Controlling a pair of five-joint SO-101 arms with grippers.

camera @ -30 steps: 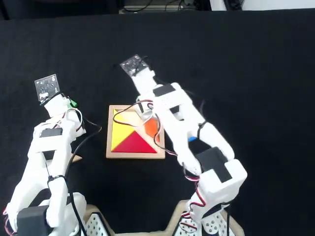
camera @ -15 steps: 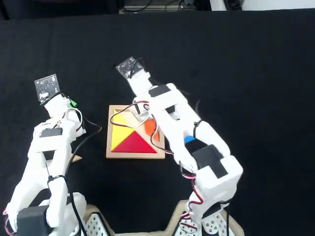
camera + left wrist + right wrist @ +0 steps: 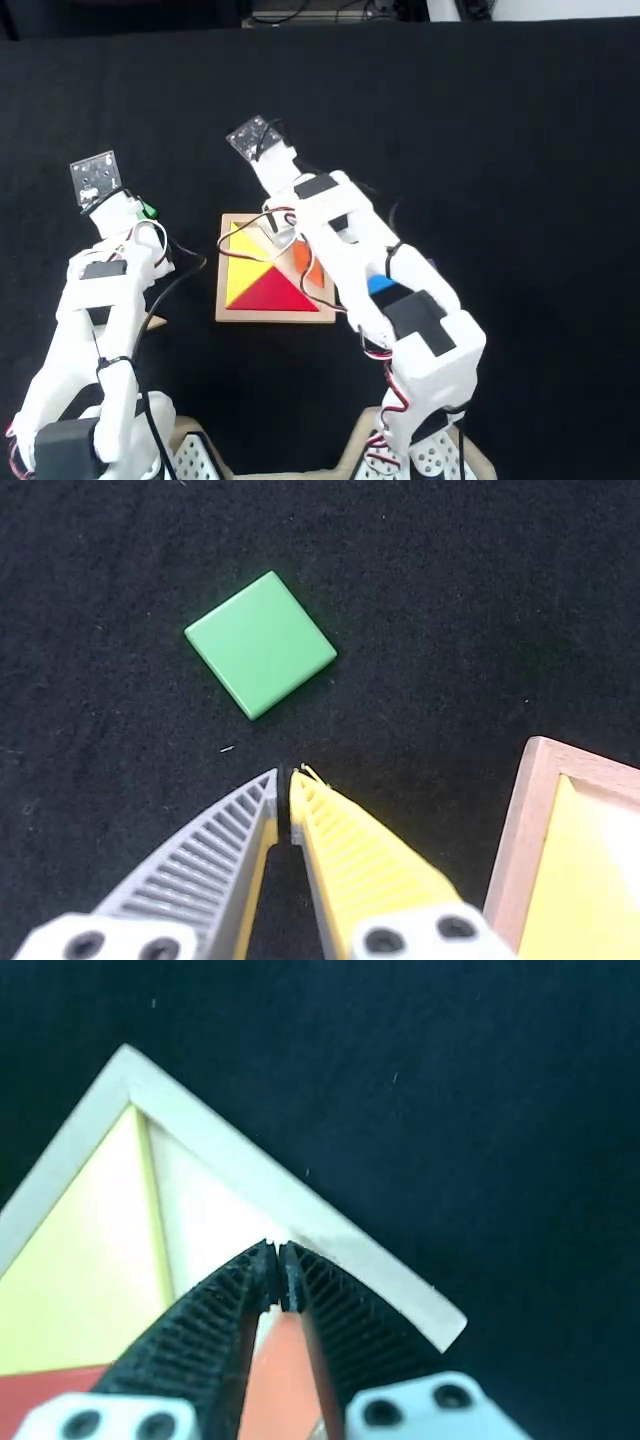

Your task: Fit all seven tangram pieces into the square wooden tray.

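While the right gripper [image 3: 276,1252], pressed together, hangs over the far side of the wooden tray [image 3: 300,1205], the green square [image 3: 260,645] lies on the black cloth [image 3: 120,560] outside the tray. It sits just ahead of the left gripper [image 3: 288,778], also pressed together, so the left arm is nearer.
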